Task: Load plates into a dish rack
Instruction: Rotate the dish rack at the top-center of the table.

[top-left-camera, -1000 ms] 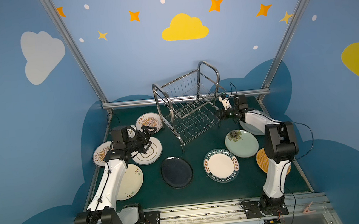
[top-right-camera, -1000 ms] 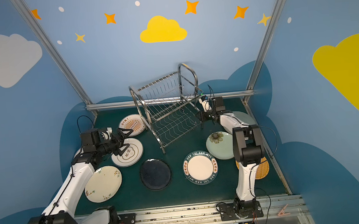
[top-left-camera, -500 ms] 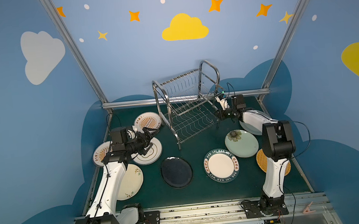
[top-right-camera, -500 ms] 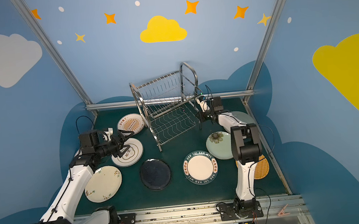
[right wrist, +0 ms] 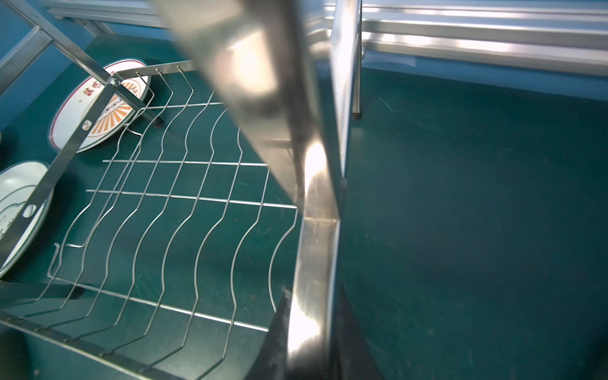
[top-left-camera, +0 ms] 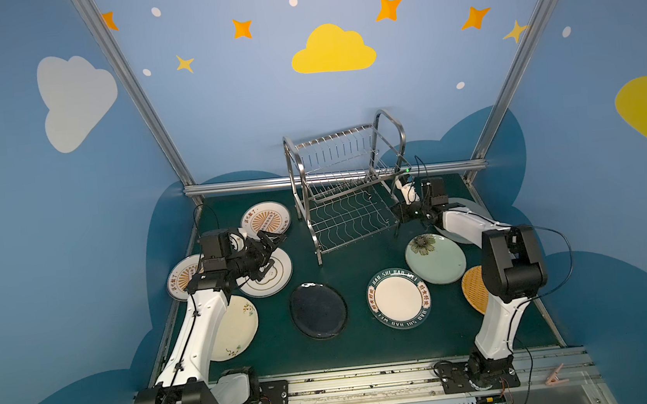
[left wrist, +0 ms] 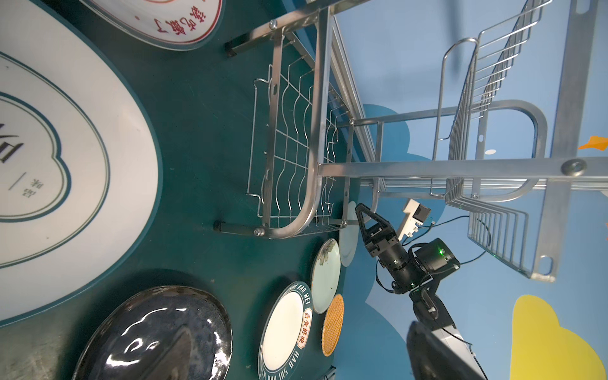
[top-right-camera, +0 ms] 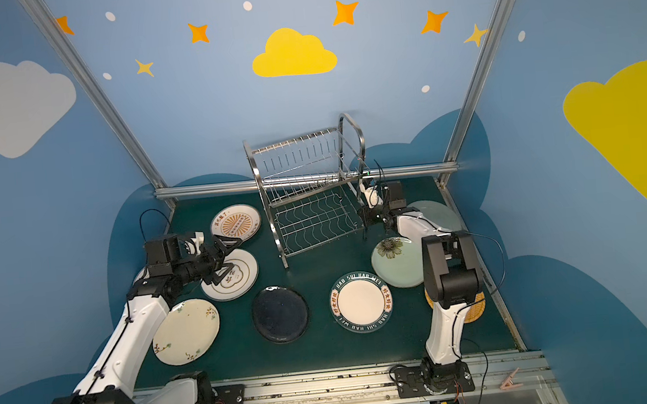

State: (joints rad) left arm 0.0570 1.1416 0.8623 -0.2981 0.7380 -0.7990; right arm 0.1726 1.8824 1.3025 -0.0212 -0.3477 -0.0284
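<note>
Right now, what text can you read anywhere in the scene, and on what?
"HAO SHI HAO WEI": green rim of the white plate, printed twice.
"好食好味": red panels on that rim.
Red characters on the far sunburst plate: too small to read.
Characters on the ringed plate: blurred.

- Left arm (top-left-camera: 203, 315) extends forward, left end effector (top-left-camera: 273, 252) spread wide, holding nothing
- Right arm (top-left-camera: 467, 223) reaches far forward, right end effector (top-left-camera: 399, 220) clamped on the dish rack (right wrist: 316, 256) frame
</note>
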